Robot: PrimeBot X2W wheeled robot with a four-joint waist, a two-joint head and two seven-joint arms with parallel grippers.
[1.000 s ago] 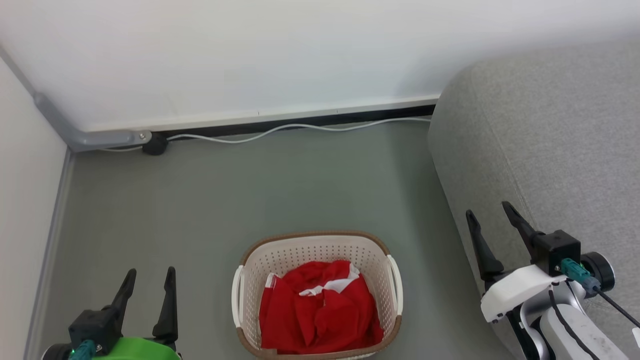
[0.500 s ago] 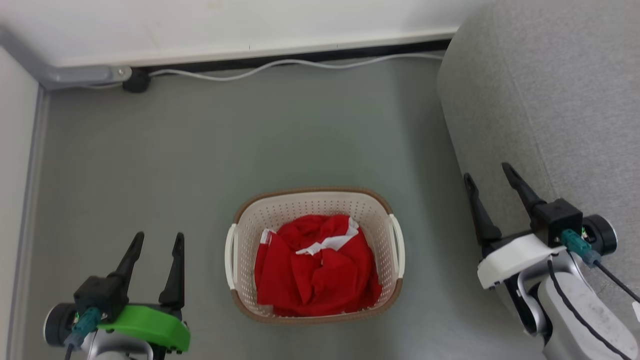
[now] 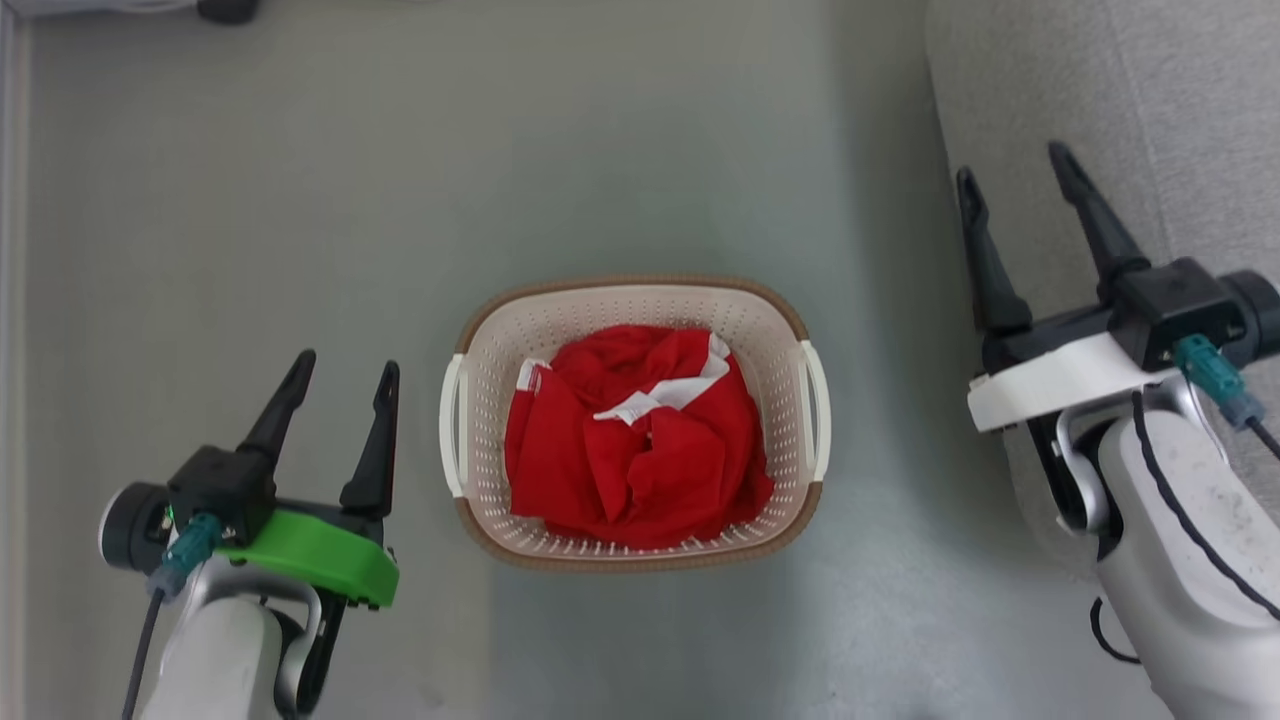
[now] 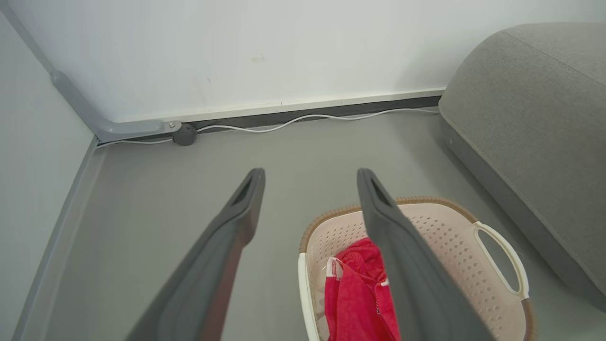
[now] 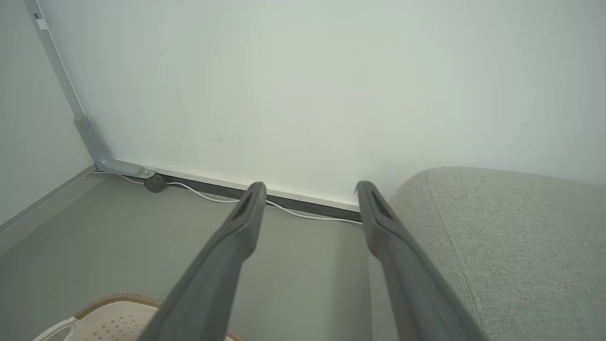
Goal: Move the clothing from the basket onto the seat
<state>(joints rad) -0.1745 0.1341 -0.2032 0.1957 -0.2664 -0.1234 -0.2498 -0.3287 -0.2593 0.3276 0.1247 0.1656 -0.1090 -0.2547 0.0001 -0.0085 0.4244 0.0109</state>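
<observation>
The red clothing (image 3: 635, 440) with white panels lies crumpled in the cream basket (image 3: 480, 330), which stands on the floor in the middle of the head view. Left of the basket my left gripper (image 3: 345, 365) is open and empty. In the left wrist view the basket (image 4: 450, 227) and the clothing (image 4: 355, 298) lie partly behind its right finger. My right gripper (image 3: 1010, 170) is open and empty, up at the edge of the grey seat (image 3: 1180, 110). The right wrist view shows the seat (image 5: 511, 246) at the right and the basket rim (image 5: 113, 308) at the bottom left.
A white wall (image 4: 236, 52) with a dark skirting and a white cable (image 4: 293, 123) along it closes the far side. A grey conduit (image 4: 94, 118) runs down the corner at the left. Grey floor (image 3: 250, 200) surrounds the basket.
The head camera has tilted down, so the wall slid out of the top and the basket now sits mid-frame. Both grippers stay open and show higher in the picture.
</observation>
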